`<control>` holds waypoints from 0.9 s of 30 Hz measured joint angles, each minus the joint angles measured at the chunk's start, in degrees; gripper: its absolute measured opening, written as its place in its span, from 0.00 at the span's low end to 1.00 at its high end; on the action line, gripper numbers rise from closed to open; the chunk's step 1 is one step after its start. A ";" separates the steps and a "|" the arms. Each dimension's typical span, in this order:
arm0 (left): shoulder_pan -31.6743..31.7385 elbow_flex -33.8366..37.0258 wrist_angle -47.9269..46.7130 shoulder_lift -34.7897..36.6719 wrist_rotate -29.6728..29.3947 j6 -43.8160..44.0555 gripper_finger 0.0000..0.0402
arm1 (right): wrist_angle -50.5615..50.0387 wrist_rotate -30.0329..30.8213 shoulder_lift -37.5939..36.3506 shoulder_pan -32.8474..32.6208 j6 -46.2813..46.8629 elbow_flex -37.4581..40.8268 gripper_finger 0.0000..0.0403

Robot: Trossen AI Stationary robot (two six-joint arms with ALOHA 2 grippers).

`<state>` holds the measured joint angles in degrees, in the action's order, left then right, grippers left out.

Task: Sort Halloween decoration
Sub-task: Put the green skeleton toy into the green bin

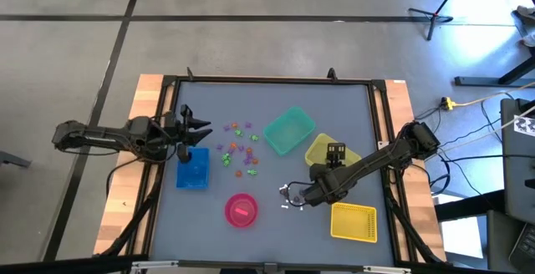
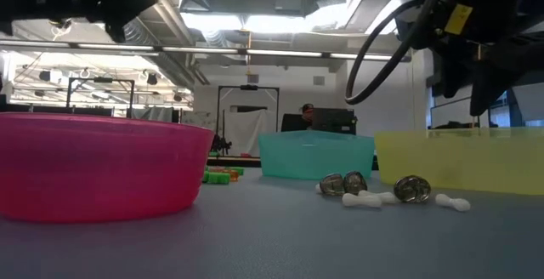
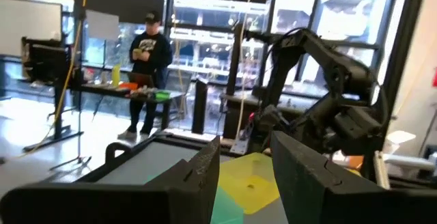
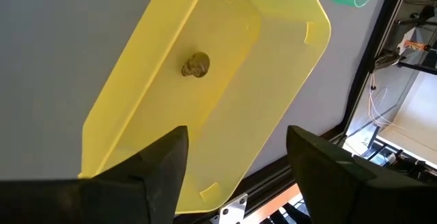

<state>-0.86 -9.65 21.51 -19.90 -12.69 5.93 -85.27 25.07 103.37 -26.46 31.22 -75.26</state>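
Tiny purple, orange and green trinkets (image 1: 238,149) lie scattered on the grey table between the blue bin (image 1: 192,172) and the teal bin (image 1: 288,130). Several dark grey and white ones (image 1: 292,195) lie near the pink bowl (image 1: 241,210); in the low view they are the grey trinkets (image 2: 344,183) and white pieces (image 2: 365,198). One dark grey trinket (image 4: 196,65) lies inside the yellow bin (image 4: 225,80). My right gripper (image 4: 235,156) hangs open above that bin (image 1: 330,151), holding nothing. My left gripper (image 1: 196,128) is open and level, just beyond the blue bin.
A second yellow bin (image 1: 354,221) sits near the table's near right corner. In the low view the pink bowl (image 2: 93,164), teal bin (image 2: 314,156) and yellow bin (image 2: 459,160) stand in a row. A person (image 3: 147,74) stands in the room beyond the table.
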 joint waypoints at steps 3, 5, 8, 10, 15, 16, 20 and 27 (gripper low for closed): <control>0.74 -3.90 -0.34 -6.36 0.22 -0.02 0.29 | 0.41 0.01 0.00 0.00 0.00 0.00 0.61; 1.68 -6.83 -2.76 -10.37 0.24 -0.04 0.29 | 1.34 0.01 0.00 0.00 0.00 0.00 0.61; 3.74 -11.98 -8.49 -16.41 0.26 -0.04 0.29 | 2.56 0.04 0.00 0.00 -0.02 0.00 0.61; 5.32 -15.77 -13.63 -20.49 1.04 -0.63 0.29 | 3.14 0.04 0.00 -0.02 -0.01 0.00 0.61; 9.65 -24.49 -21.54 -30.92 9.08 -4.55 0.29 | 3.25 0.04 0.00 -0.02 -0.01 0.00 0.61; 10.47 -26.00 -22.25 -33.09 10.88 -4.94 0.29 | 3.26 0.04 0.00 -0.02 -0.01 0.00 0.61; 13.86 -31.61 -23.99 -41.47 16.46 -5.07 0.29 | 3.26 0.04 0.00 -0.02 -0.01 0.00 0.61; 19.23 -39.33 -28.25 -54.42 23.24 -8.76 0.29 | 3.37 0.47 0.00 -0.02 -0.02 0.00 0.61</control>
<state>18.37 -48.98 -6.74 -74.32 10.55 -2.83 -81.90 25.54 103.37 -26.48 31.20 -75.26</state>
